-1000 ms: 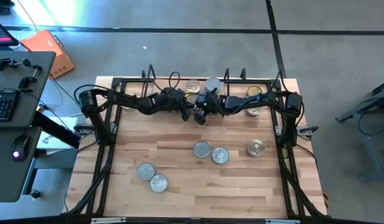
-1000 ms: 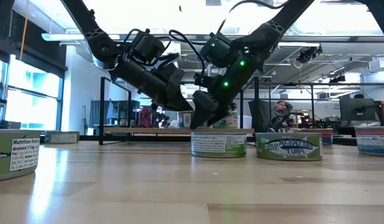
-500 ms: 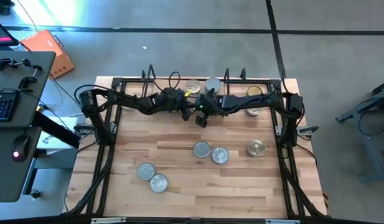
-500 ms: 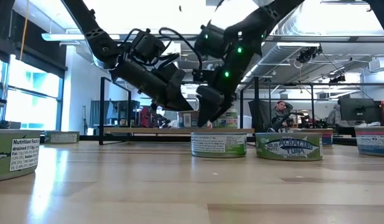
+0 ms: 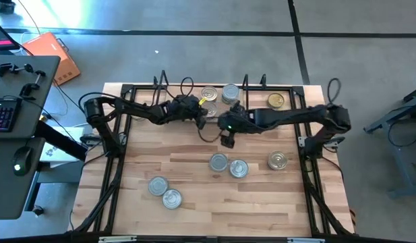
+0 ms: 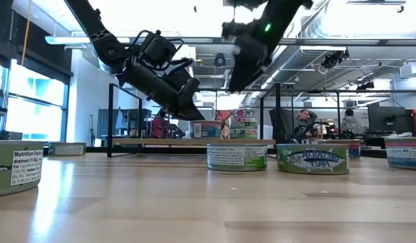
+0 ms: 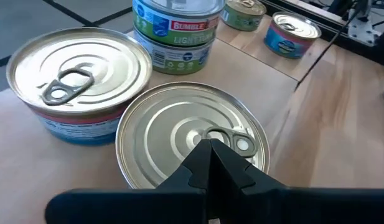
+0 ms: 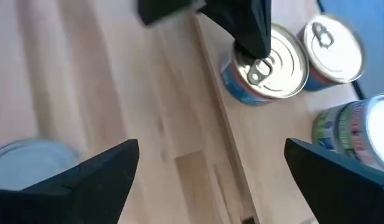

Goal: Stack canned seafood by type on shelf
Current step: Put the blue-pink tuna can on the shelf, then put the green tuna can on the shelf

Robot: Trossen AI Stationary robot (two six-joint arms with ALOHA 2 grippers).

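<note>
The shelf (image 5: 251, 96), a light board with black wire uprights, runs along the table's far edge and carries several tins. My left gripper (image 7: 210, 149) is shut, its tips down on the lid of a silver-topped tin (image 7: 179, 124) on the shelf board. A second silver tin (image 7: 79, 74) stands right beside it, and a two-high stack (image 7: 176, 28) behind. My right gripper (image 5: 226, 139) hangs open and empty, high above the table just in front of the shelf (image 8: 207, 180). Several more tins (image 5: 218, 162) stand loose on the table. My left gripper has its shut fingertips (image 8: 254, 40) on the tin's lid at the pull tab (image 7: 238, 140). It comes slanting down from the table's left side. The tin stands upright on the shelf board. Whether the tips only rest there or catch the tab, I cannot tell.
Two tins (image 5: 239, 168) stand side by side mid-table, one (image 5: 278, 160) to their right, two (image 5: 158, 185) near the front left. A gold-topped tin (image 5: 276, 101) sits on the table, right of the shelf. The black frame rails (image 5: 112, 182) line both sides.
My right gripper has risen well clear of the shelf and drawn back toward the table's near edge, staying open and empty. My left gripper has kept its place on the tin.
</note>
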